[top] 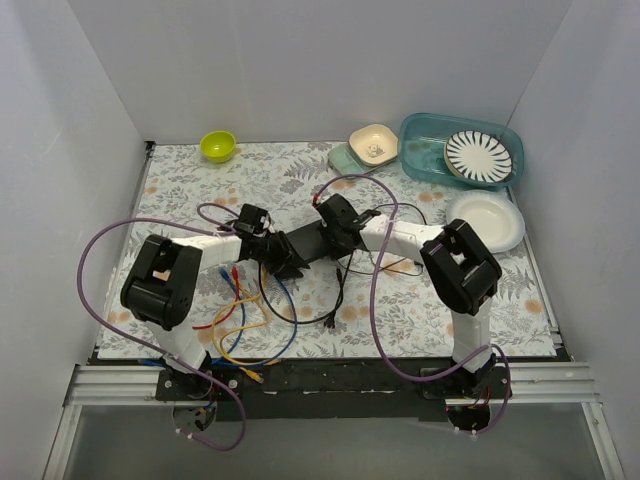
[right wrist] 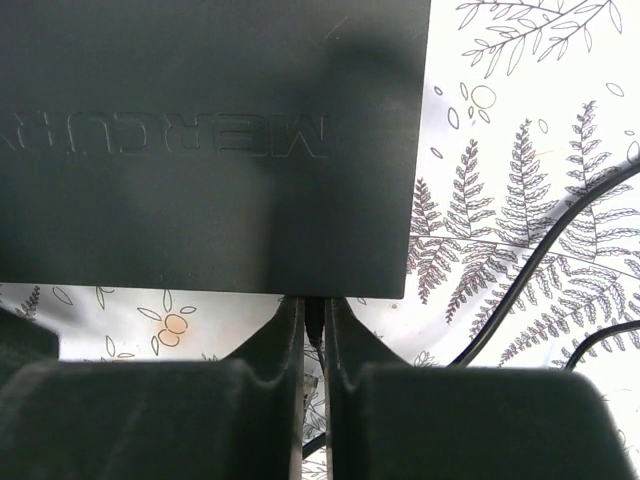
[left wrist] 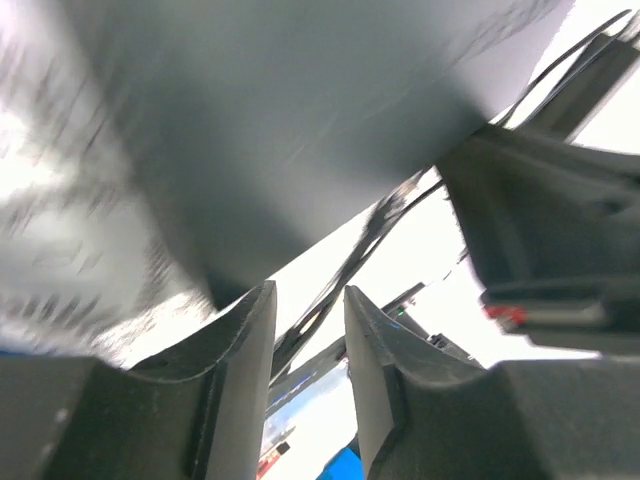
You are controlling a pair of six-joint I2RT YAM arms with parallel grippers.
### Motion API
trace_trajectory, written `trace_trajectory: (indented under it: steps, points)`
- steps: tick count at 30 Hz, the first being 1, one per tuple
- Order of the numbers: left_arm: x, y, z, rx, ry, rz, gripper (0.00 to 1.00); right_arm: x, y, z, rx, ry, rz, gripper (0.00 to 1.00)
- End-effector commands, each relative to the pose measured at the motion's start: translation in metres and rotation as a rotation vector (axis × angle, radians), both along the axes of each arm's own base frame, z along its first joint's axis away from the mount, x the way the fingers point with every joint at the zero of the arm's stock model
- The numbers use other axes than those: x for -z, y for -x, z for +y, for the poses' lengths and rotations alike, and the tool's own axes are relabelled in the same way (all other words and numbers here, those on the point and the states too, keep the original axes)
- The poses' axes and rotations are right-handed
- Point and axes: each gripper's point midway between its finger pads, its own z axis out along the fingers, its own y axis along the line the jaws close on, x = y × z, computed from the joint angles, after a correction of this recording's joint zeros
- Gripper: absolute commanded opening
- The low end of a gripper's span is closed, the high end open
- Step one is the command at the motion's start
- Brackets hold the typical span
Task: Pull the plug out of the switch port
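At the switch (right wrist: 200, 140) edge, the right jaws pinch the plug (right wrist: 314, 322); left jaws stand narrowly parted.

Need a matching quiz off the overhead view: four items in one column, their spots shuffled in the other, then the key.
Items
1. green bowl
2. striped plate
3. plain white plate
4. switch

Places
A. middle of the floral mat
B. inside the teal tub
C. far left corner of the mat
D. right side of the mat, just nearer than the tub

Pairs: 1-C, 2-B, 3-D, 4-A
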Motion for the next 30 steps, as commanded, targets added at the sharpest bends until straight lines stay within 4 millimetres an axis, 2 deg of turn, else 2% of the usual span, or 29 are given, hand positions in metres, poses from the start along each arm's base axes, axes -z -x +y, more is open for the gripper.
trace_trajectory:
  steps: [1,2,3,8,12,14,18,23,28,30]
  points:
    - [-0.020,0.008,-0.001,-0.030,0.021,-0.070,0.31,0.003,0.009,-0.006,0.001,-0.014,0.005,0.01]
    - [-0.025,0.010,-0.004,-0.036,0.033,-0.085,0.30,0.003,0.010,-0.007,0.001,-0.017,0.007,0.01]
    - [-0.021,0.013,-0.004,-0.042,0.030,-0.082,0.28,0.002,0.012,-0.008,-0.001,-0.021,0.009,0.01]
    - [-0.012,0.003,-0.018,-0.068,0.015,-0.111,0.15,0.004,0.023,-0.010,-0.028,-0.029,0.035,0.01]
    - [0.013,-0.004,-0.030,-0.062,-0.019,-0.055,0.08,0.003,0.029,-0.008,-0.054,-0.040,0.061,0.01]
    - [0.018,-0.008,-0.035,-0.069,-0.043,-0.059,0.04,0.003,0.032,-0.008,-0.066,-0.038,0.070,0.01]
    - [0.036,-0.011,-0.033,-0.117,-0.085,-0.020,0.00,0.002,0.040,-0.010,-0.087,-0.037,0.091,0.01]
    - [0.051,-0.017,-0.029,-0.195,-0.120,0.019,0.00,0.008,0.055,-0.015,-0.112,-0.028,0.122,0.01]
    - [0.058,-0.025,-0.023,-0.260,-0.155,0.028,0.00,0.020,0.082,-0.022,-0.147,-0.027,0.181,0.01]
    - [0.059,-0.026,-0.022,-0.275,-0.165,0.035,0.00,0.018,0.088,-0.024,-0.152,-0.030,0.183,0.01]
